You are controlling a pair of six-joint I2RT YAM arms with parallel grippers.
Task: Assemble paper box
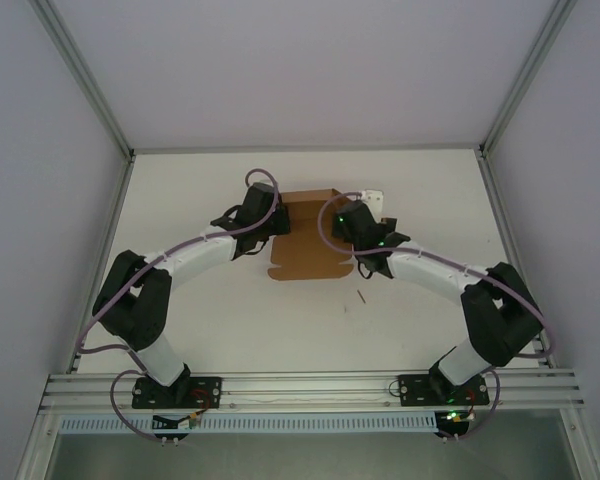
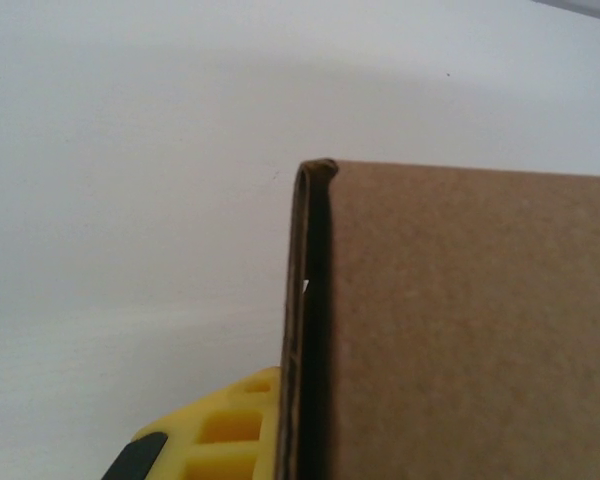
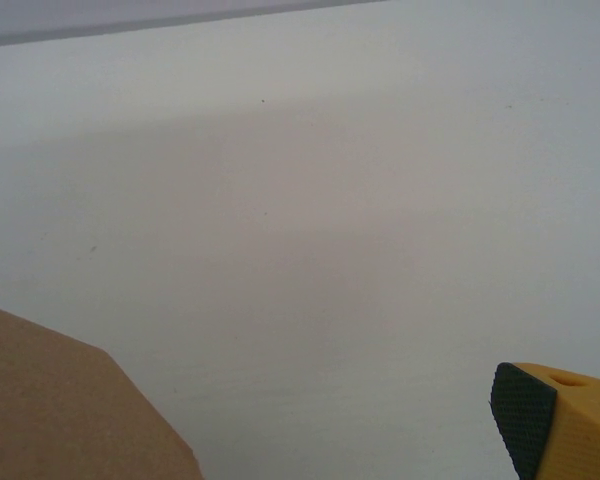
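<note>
1. Table (image 1: 200, 320): white and bare in front. (Its back corners run under the frame posts.)
2. Paper box (image 1: 305, 240): brown cardboard lying mid-table between my two wrists, towards the far side. My wrists cover both its side edges, so I cannot be sure of its outline. What shows is a notched wider edge facing my bases and a narrower part pointing away. The long axis seems to run near-to-far, but I cannot settle it.
3. Left gripper (image 1: 276, 226): at the box's left edge, pressed together on a doubled fold of cardboard. From the left wrist, one yellow finger (image 2: 225, 430) sits against the fold. The sheet hides the other.
4. Right gripper (image 1: 354, 228): over the box's right edge, spread wide, holding nothing. One finger (image 3: 560, 425) is cut off at the frame corner, and a cardboard corner shows opposite.
5. Small white part (image 1: 372, 198): my right wrist's camera mount, half hidden.
6. Dark sliver (image 1: 362, 296): on the table, too small to name.
</note>
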